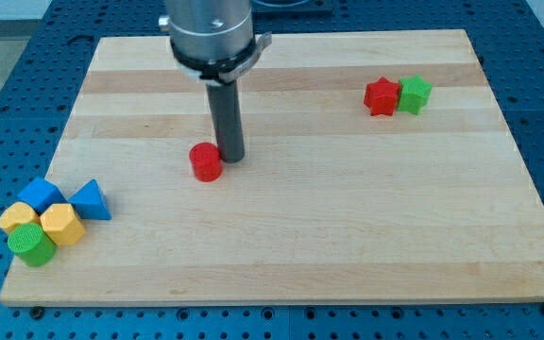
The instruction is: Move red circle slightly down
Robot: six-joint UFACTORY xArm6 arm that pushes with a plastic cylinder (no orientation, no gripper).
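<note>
The red circle (206, 161) is a short red cylinder lying on the wooden board (348, 236), left of the middle. My tip (231, 157) stands right beside it on its right and slightly towards the view's top, touching it or nearly so. The dark rod rises from there to the grey arm at the view's top.
A red star (381, 96) and a green block (414, 94) sit together at the upper right. At the lower left a cluster holds a blue block (40, 195), a blue triangle (90, 200), a yellow block (18, 218), a yellow hexagon (61, 224) and a green cylinder (31, 246).
</note>
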